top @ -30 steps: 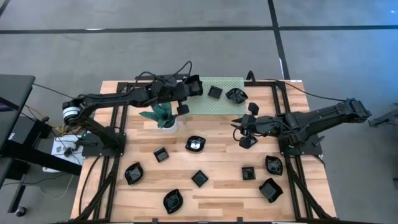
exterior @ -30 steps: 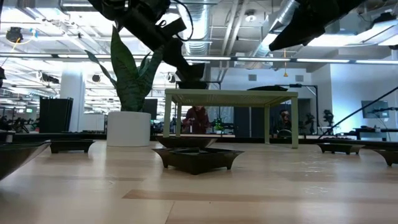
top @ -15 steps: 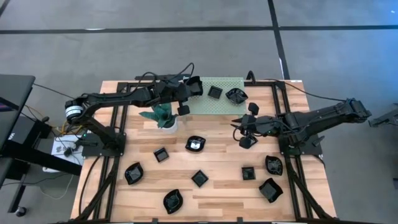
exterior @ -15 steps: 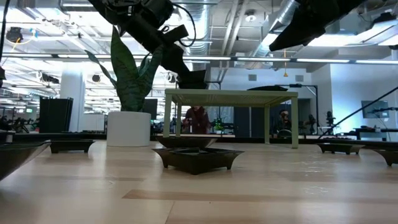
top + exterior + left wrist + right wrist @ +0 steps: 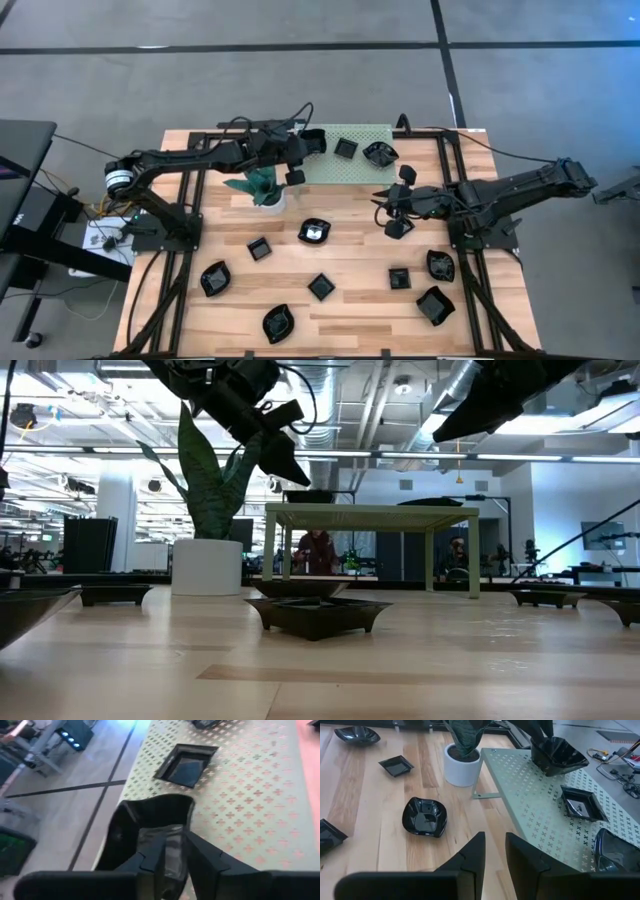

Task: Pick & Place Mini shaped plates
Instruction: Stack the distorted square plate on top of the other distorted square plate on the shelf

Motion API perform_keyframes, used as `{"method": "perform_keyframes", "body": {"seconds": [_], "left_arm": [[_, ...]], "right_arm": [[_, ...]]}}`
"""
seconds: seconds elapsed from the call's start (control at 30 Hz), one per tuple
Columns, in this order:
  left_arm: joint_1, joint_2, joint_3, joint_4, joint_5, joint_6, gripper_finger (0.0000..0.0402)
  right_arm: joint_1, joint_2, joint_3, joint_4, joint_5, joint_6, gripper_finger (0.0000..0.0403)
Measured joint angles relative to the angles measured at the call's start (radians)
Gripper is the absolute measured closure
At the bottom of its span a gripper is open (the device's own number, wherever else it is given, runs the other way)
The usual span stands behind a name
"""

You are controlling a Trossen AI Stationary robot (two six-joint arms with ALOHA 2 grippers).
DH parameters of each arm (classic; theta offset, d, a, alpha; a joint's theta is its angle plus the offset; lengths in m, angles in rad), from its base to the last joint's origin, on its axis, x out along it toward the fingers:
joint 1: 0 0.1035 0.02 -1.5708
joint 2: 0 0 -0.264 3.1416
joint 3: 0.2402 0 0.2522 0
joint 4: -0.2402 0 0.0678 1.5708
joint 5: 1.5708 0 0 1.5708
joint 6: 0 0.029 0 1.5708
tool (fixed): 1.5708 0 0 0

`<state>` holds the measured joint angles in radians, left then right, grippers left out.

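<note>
Wooden counter (image 5: 350,300) carries everything, with the green shelf (image 5: 355,165) as its landmark at the far edge; three black plates sit on top of that shelf, a deep one at its left end, a square plate (image 5: 346,148) toward its middle and a rounded plate (image 5: 379,153) nearer its right end; the plant (image 5: 262,182) in its white pot (image 5: 268,200) stands just beside the shelf's left front corner. Nine more plates lie on the counter in front of the shelf, well apart from one another, the nearest being a rounded one (image 5: 314,232) just ahead of the shelf's front edge. At the shelf's left end the left pincer (image 5: 308,143) hovers with its fingers opening to let go of the deep black plate (image 5: 150,827), which rests on the shelf's left end, clear of the square plate (image 5: 187,765) beyond it; the low view shows that plate (image 5: 306,494) down on the shelf top (image 5: 370,512). Off the shelf's right front corner the right pincer (image 5: 386,208) hangs above the counter, fingers (image 5: 472,855) slightly apart and holding nothing.
</note>
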<state>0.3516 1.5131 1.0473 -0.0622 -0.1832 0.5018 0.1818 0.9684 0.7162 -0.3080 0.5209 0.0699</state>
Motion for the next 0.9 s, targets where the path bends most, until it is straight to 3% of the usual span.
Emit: {"method": "perform_keyframes", "body": {"seconds": [0.17, 0.43, 0.6, 0.9], "left_arm": [[-0.044, -0.001, 0.0, 0.04, -0.027, 0.0, 0.0304], [-0.235, -0.073, 0.0, 0.196, -0.033, 0.066, 0.03], [-0.361, -0.147, 0.0, 0.188, -0.038, -0.039, 0.03], [-0.537, -0.202, 0.0, 0.125, -0.041, -0.098, 0.03]], "right_arm": [[0.0, 0.0, 0.0, 0.0, 0.0, 0.0, 0.0333], [-0.002, 0.0, 0.0, 0.025, 0.001, 0.028, 0.0333], [0.002, 0.005, 0.0, 0.022, -0.014, 0.129, 0.0333], [0.005, 0.121, 0.007, 0.017, -0.067, 0.085, 0.0333]]}}
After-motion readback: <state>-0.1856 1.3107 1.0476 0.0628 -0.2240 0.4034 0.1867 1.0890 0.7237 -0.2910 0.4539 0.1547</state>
